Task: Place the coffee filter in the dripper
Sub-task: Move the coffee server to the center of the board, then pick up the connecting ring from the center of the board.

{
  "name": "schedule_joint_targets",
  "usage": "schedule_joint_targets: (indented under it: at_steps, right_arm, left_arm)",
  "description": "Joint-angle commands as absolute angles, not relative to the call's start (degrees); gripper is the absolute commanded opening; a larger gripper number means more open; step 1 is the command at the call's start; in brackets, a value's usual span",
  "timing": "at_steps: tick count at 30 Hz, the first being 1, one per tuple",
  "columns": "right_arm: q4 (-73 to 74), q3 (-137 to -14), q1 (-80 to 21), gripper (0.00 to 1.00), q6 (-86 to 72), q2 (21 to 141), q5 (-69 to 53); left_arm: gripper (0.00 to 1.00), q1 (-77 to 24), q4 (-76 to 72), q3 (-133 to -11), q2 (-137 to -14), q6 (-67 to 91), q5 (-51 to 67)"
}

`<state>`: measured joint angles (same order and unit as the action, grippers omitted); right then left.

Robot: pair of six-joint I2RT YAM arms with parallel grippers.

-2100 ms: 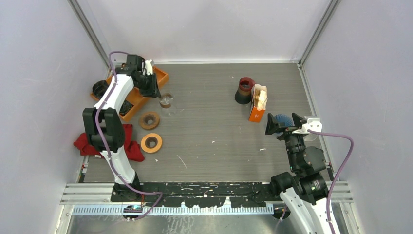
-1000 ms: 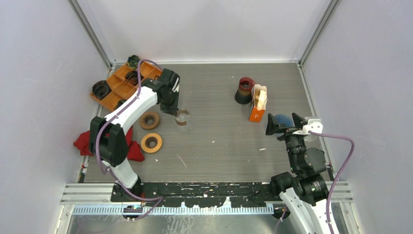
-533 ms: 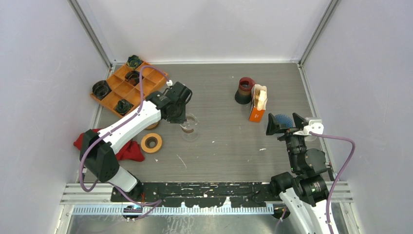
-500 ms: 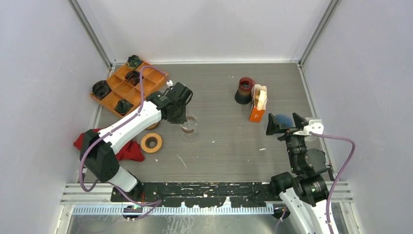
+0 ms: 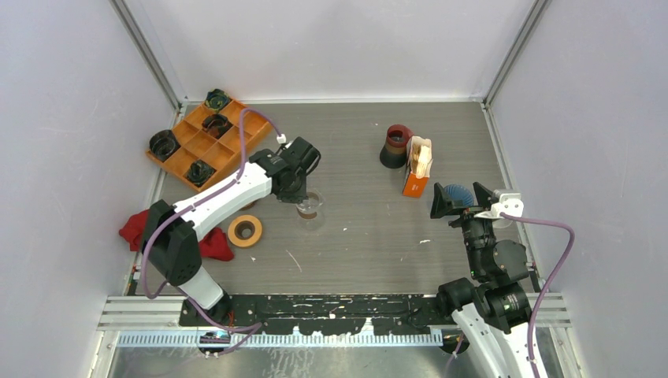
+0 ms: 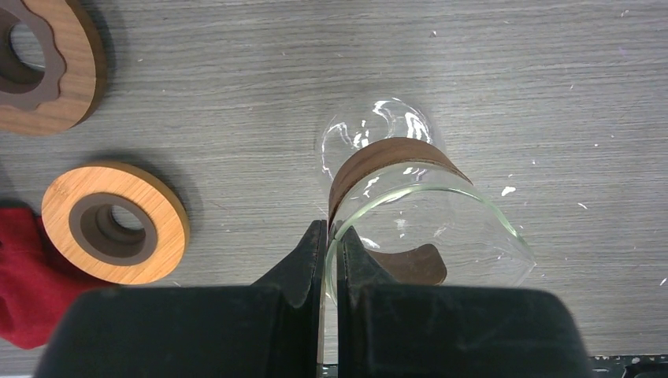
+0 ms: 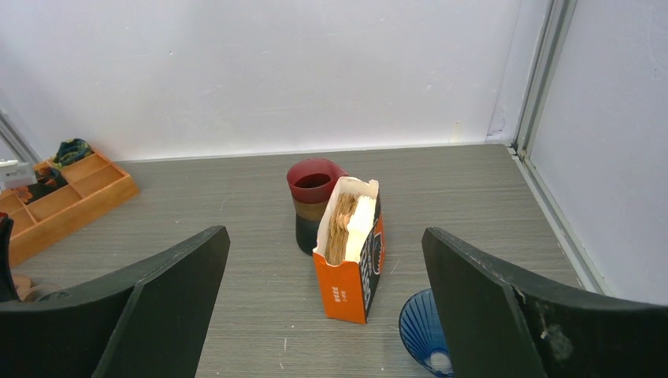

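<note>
Beside glass carafe (image 6: 394,161), two wooden rings (image 6: 114,223)

the grey wood-grain table (image 5: 370,228) carries an orange compartment tray (image 5: 183,150) in its far left corner, a red cloth (image 5: 132,231) at the left edge, and a light wooden ring (image 5: 245,231) and a darker wooden ring (image 6: 39,71) near the cloth. left of the middle is a glass carafe (image 5: 309,206) with a wooden collar, though whether its base quite touches the surface is hard to tell. on the far right a dark red cup (image 5: 396,144) stands just beside an orange box of paper filters (image 5: 416,183), with a blue ribbed cone (image 7: 421,327) near them.
</note>
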<state>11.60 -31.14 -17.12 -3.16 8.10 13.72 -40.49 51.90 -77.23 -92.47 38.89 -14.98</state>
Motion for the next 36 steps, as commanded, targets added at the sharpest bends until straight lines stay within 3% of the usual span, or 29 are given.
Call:
schedule_joint_targets:
  at_steps: [1, 4, 12, 17, 27, 32, 36]
  right_arm:
    - [8.64, -31.27, -16.88, 1.00, -3.36, 7.28, 13.05]
    - [8.61, -31.23, -16.88, 1.00, -3.36, 7.17, 13.08]
    - [8.61, -31.26, -16.92, 1.00, -3.35, 7.39, 13.09]
    - [8.66, -31.26, -16.88, 1.00, -3.34, 7.70, 11.08]
    - [8.70, -31.19, -16.92, 1.00, -3.25, 8.01, 11.01]
    - [8.82, -31.20, -16.92, 1.00, -3.16, 8.52, 11.07]
    - [8.94, -31.18, -16.88, 1.00, -3.08, 9.02, 10.98]
  left_arm:
    - [0.00, -41.04, 49.36, -77.90, -92.55, 39.91, -15.55]
    - [0.01, -41.05, 49.20, -77.84, -92.31, 39.82, -16.25]
    - [0.22, -41.10, 49.94, -78.64, -90.16, 39.04, -17.16]
    - [0.42, -41.00, 49.64, -78.76, -86.91, 38.56, -18.08]
    - [0.71, -38.83, 49.31, -77.34, -78.34, 36.00, -19.21]
    - [0.78, -35.00, 49.12, -73.91, -73.77, 34.13, -18.20]
    - [0.95, -30.50, 49.13, -70.73, -69.48, 32.62, -17.22]
